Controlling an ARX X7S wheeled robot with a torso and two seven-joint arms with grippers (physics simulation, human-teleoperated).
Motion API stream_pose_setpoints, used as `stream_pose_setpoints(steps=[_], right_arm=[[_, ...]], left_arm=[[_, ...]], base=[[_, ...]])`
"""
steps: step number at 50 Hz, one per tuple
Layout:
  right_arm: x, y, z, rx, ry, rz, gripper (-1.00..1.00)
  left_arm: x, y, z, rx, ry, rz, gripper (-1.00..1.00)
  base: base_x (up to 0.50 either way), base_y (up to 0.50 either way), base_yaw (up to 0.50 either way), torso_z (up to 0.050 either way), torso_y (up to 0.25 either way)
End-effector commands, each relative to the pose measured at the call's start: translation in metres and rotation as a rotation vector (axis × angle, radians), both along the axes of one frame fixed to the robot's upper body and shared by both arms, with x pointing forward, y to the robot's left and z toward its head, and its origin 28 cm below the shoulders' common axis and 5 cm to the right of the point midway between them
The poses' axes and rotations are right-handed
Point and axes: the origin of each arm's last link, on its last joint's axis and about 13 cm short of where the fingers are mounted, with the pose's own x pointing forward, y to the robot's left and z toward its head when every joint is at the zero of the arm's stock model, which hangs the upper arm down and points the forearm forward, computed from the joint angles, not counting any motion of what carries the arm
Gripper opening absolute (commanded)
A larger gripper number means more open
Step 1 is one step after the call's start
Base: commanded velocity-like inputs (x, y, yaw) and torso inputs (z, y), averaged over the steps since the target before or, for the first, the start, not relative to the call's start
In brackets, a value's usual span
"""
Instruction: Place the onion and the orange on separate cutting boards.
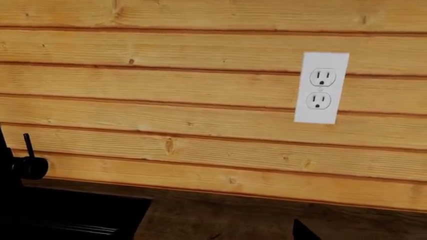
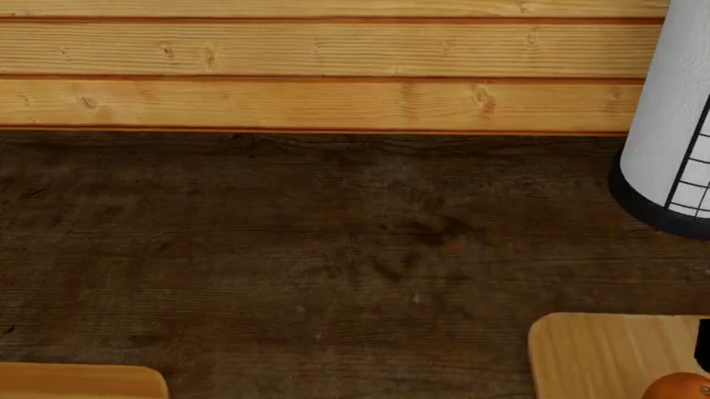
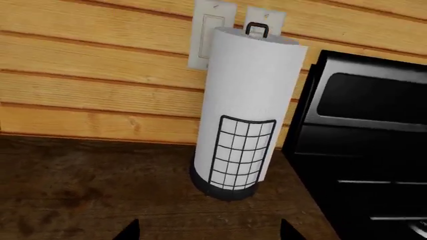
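Observation:
The orange [image 2: 679, 389] lies on the pale tan cutting board [image 2: 594, 357] at the head view's bottom right corner, cut by the frame edge. A corner of the golden-orange cutting board [image 2: 78, 381] shows at the bottom left, with nothing on the part that shows. The onion is out of view. My right gripper [image 3: 210, 232] is open and empty above the dark counter, facing the paper towel holder. My left gripper [image 1: 213, 236] shows one dark fingertip [image 1: 303, 231] set far out to the side. It holds nothing and faces the wall.
A white paper towel roll in a black wire holder [image 3: 243, 110] stands at the counter's back right, also seen in the head view [image 2: 671, 125]. A black appliance [image 3: 367, 135] is beside it. A black sink and faucet [image 1: 27, 200] lie left of the left gripper, and a wall outlet [image 1: 321, 87] is above.

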Motion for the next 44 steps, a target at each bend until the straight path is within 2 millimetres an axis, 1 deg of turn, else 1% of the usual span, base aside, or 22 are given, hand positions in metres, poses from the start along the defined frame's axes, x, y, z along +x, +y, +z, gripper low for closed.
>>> stream_pose_setpoints(steps=[1, 4, 5, 7, 12, 15, 20, 24, 27, 28, 29, 30, 33, 34, 35, 36, 44], right_arm=[[-0.016, -0.004, 0.032, 0.006, -0.082, -0.013, 1.00], [-0.018, -0.004, 0.043, -0.006, -0.101, -0.009, 1.00], [-0.018, -0.004, 0.043, -0.006, -0.101, -0.009, 1.00], [-0.018, -0.005, 0.052, -0.018, -0.119, -0.009, 1.00], [-0.019, -0.006, 0.071, -0.040, -0.153, -0.006, 1.00], [-0.022, -0.012, 0.079, -0.056, -0.193, -0.006, 1.00], [-0.023, -0.016, 0.082, -0.071, -0.215, -0.007, 1.00], [-0.022, -0.017, 0.083, -0.070, -0.226, -0.009, 1.00], [-0.017, -0.017, 0.082, -0.054, -0.235, -0.020, 1.00], [-0.003, -0.041, 0.058, 0.126, -0.092, -0.185, 1.00], [0.018, -0.044, 0.030, 0.113, 0.013, -0.158, 1.00], [0.026, -0.028, 0.019, 0.111, 0.155, -0.094, 1.00], [0.042, -0.004, 0.046, -0.026, 0.122, -0.020, 1.00], [0.035, -0.003, 0.071, -0.037, -0.011, -0.022, 1.00], [0.023, -0.003, 0.097, -0.040, -0.168, -0.029, 1.00], [0.012, -0.002, 0.116, -0.055, -0.283, -0.024, 1.00], [0.018, -0.003, 0.122, -0.018, -0.328, -0.042, 1.00]], left_arm=[[-0.005, -0.008, 0.021, -0.002, -0.052, -0.053, 1.00], [-0.008, -0.011, 0.031, 0.005, -0.079, -0.063, 1.00], [-0.008, -0.012, 0.032, 0.005, -0.078, -0.063, 1.00], [-0.009, -0.014, 0.027, 0.031, -0.072, -0.074, 1.00], [-0.009, -0.015, 0.025, 0.030, -0.060, -0.080, 1.00], [-0.009, -0.015, 0.022, 0.026, -0.055, -0.080, 1.00], [-0.010, -0.014, 0.018, 0.019, -0.050, -0.079, 1.00], [-0.015, -0.013, 0.023, 0.012, -0.063, -0.079, 1.00], [-0.017, -0.010, 0.026, 0.010, -0.071, -0.072, 1.00], [-0.017, -0.009, 0.026, 0.012, -0.072, -0.068, 1.00], [-0.018, -0.009, 0.026, 0.011, -0.073, -0.065, 1.00], [-0.019, -0.008, 0.028, 0.010, -0.077, -0.065, 1.00], [-0.021, -0.008, 0.030, 0.014, -0.084, -0.065, 1.00], [-0.022, -0.008, 0.030, 0.014, -0.086, -0.067, 1.00], [-0.023, -0.009, 0.032, 0.015, -0.091, -0.067, 1.00], [-0.023, -0.009, 0.033, 0.016, -0.093, -0.068, 1.00], [-0.030, -0.012, 0.035, 0.028, -0.103, -0.082, 1.00]], base=[[0.00, 0.00, 0.00, 0.000, 0.000], [0.00, 0.00, 0.00, 0.000, 0.000], [0.00, 0.00, 0.00, 0.000, 0.000], [0.00, 0.00, 0.00, 0.000, 0.000], [0.00, 0.00, 0.00, 0.000, 0.000], [0.00, 0.00, 0.00, 0.000, 0.000], [0.00, 0.00, 0.00, 0.000, 0.000], [0.00, 0.00, 0.00, 0.000, 0.000], [0.00, 0.00, 0.00, 0.000, 0.000], [0.00, 0.00, 0.00, 0.000, 0.000], [0.00, 0.00, 0.00, 0.000, 0.000], [0.00, 0.00, 0.00, 0.000, 0.000], [0.00, 0.00, 0.00, 0.000, 0.000], [0.00, 0.00, 0.00, 0.000, 0.000], [0.00, 0.00, 0.00, 0.000, 0.000], [0.00, 0.00, 0.00, 0.000, 0.000], [0.00, 0.00, 0.00, 0.000, 0.000]])
